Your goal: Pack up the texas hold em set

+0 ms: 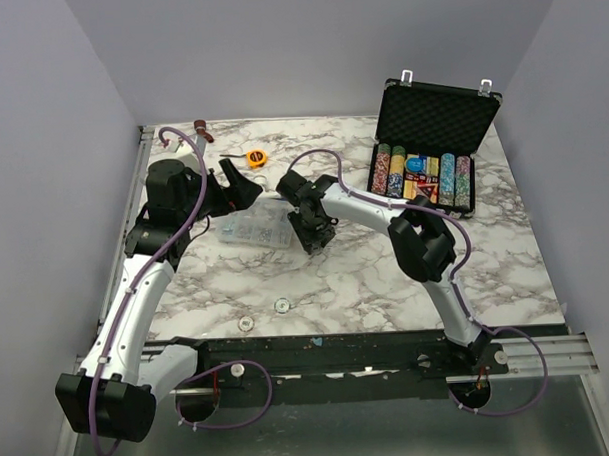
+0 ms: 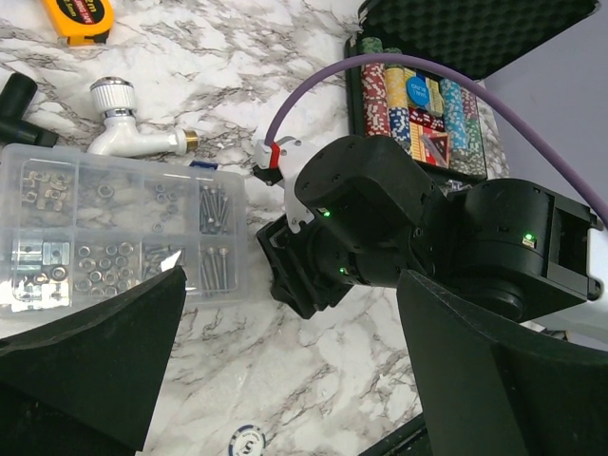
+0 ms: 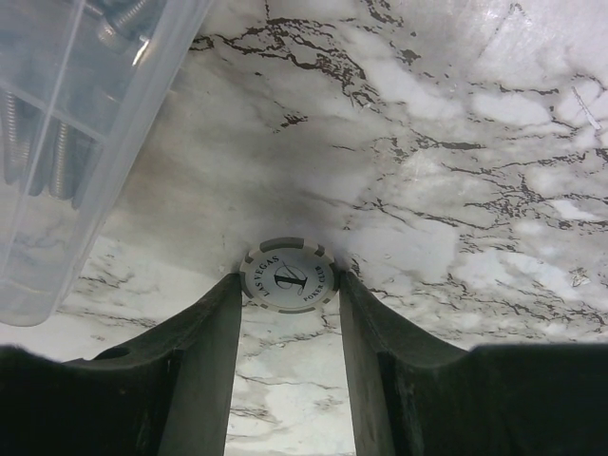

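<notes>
Here, grey chip (image 3: 288, 271) inside right gripper (image 3: 289, 281), clear parts box (image 3: 66, 142) just beside.

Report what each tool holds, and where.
Right tool pinches the grey-and-white round poker chip by opposite rim edges; left tool, open, holds nothing.

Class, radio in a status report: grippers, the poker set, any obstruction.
Left gripper open, aloft. Right gripper pinching poker chip flat on table. Case open, far right. Clear parts box close beside chip.
</notes>
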